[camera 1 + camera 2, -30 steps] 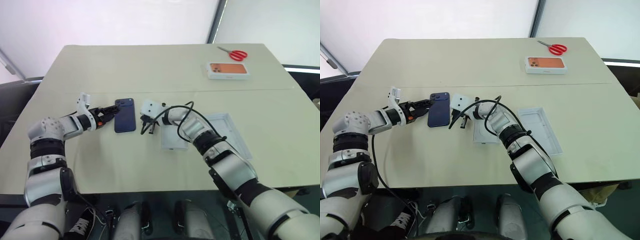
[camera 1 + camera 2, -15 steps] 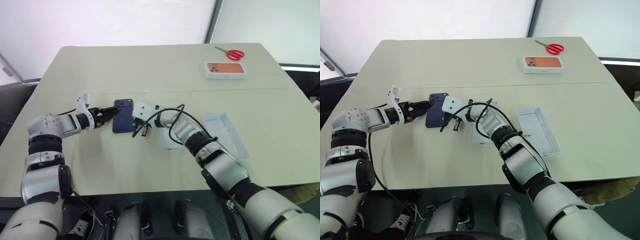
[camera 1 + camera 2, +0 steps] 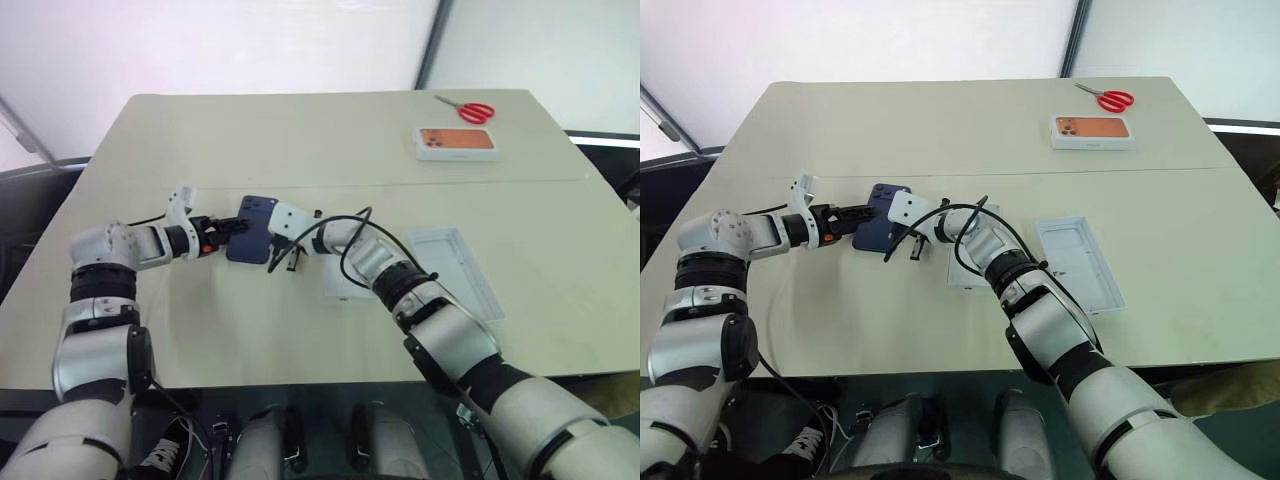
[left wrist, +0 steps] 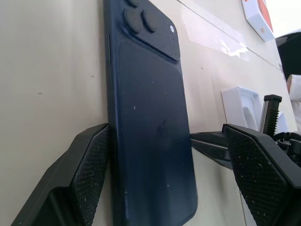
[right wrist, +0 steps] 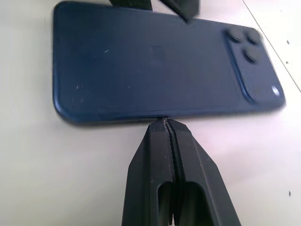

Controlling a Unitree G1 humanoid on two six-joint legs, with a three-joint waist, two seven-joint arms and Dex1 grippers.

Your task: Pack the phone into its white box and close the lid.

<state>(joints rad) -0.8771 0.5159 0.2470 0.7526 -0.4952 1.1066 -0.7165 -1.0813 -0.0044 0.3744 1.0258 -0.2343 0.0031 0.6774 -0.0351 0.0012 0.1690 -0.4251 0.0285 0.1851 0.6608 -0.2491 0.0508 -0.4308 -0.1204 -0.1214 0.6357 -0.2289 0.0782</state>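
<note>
Currently the phone [image 3: 254, 241] is seen lying back-up on the table [image 3: 300, 140], at about nine o'clock from the white box [image 3: 345, 282]. The left gripper [image 4: 162, 155] is spread wide, one finger [image 4: 87, 160] touching the phone's long edge, the other standing off its opposite side. The right gripper [image 5: 164, 123] is closed tight (nothing between its fingers), its tip pressed against the phone's other long edge. The lid [image 3: 455, 268] lies at three o'clock from the box.
</note>
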